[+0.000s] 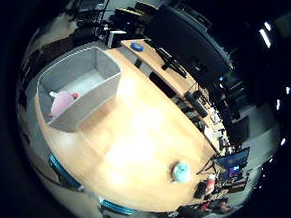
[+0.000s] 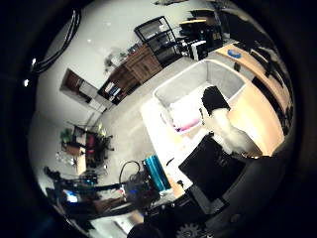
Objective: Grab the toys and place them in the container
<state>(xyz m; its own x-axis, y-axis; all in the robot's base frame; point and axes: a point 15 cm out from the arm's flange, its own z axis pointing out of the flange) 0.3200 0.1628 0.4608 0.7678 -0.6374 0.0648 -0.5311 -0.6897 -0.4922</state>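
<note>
Overhead, the hand is hanging well above the table, and only a white and black finger is showing, reaching out fairly straight over the container's rim; it is touching nothing and holding nothing, so it is reading as open and empty. One grey fabric container is sitting at one end of the wooden table, and one pink toy is lying inside it against a wall. One pale teal toy is resting on the bare tabletop near the opposite end, well apart from the container. Around the table, desks with dark monitors, chairs and wooden shelving are filling the room.
</note>
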